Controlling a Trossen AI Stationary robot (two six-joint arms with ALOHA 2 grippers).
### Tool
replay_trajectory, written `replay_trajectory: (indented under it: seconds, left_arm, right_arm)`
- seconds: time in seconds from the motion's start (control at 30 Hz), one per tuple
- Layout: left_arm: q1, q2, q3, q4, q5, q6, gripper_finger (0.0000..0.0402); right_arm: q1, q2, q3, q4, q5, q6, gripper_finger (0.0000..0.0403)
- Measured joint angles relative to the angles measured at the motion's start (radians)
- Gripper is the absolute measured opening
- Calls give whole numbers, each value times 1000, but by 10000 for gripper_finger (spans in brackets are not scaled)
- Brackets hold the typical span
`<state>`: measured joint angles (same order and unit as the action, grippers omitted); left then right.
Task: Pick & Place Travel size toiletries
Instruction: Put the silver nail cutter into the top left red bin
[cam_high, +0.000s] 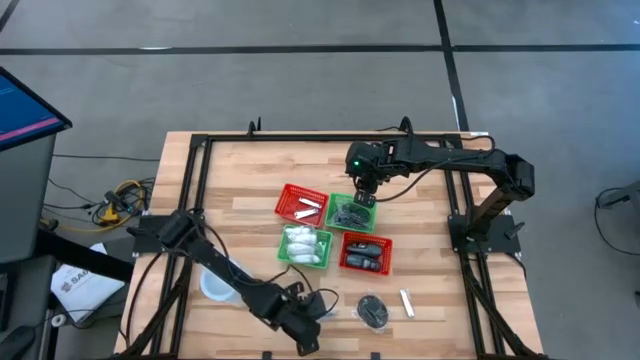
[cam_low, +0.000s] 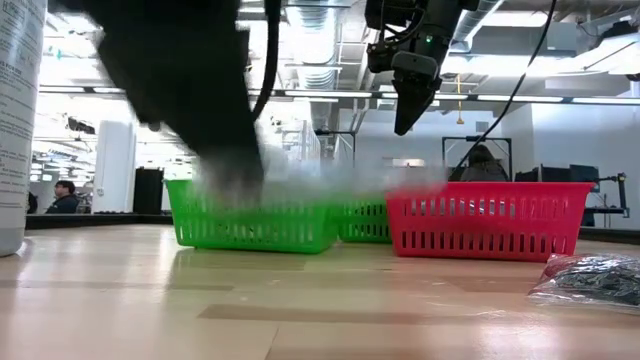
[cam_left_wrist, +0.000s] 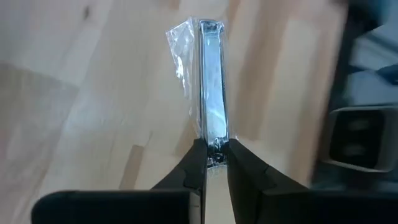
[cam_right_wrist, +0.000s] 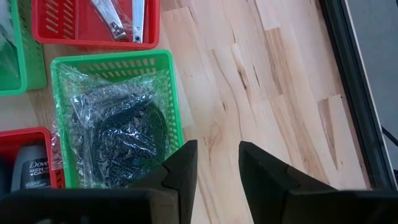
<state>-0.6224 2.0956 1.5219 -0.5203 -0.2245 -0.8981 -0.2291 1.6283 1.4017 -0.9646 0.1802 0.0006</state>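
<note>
- While the left gripper (cam_left_wrist: 211, 163) pinches one end of a wrapped silvery nail clipper near the tabletop's front edge, the clipper's long axis runs straight out from its fingers.
- The right gripper (cam_right_wrist: 214, 163), open and empty, hovers beside the back green basket (cam_right_wrist: 175, 99).
- Counted: four baskets, two red, two green; two loose items at the front edge.
</note>
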Motion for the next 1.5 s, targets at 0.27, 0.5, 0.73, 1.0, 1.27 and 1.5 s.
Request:
replay_trajectory:
  seconds: [0.27, 0.5, 0.73, 1.0, 1.27, 1.5]
  left_arm:
    - [0, -123, 2, -53, -93, 25, 28]
    - [17, -179, 3, -179, -125, 30, 28]
    - [43, -214, 3, -243, -145, 54, 28]
    - [90, -270, 3, -368, -176, 79, 28]
    - [154, -332, 3, -447, -195, 143, 28]
    - [221, -356, 3, -492, -195, 220, 28]
  right_arm:
    - [0, 0, 0, 0, 0, 0, 108]
    - [0, 0, 0, 1, 0, 0, 108]
    - [0, 0, 0, 4, 0, 0, 108]
    - [0, 0, 0, 8, 0, 0, 108]
    - [0, 0, 0, 8, 0, 0, 108]
    - [0, 0, 0, 10, 0, 0, 108]
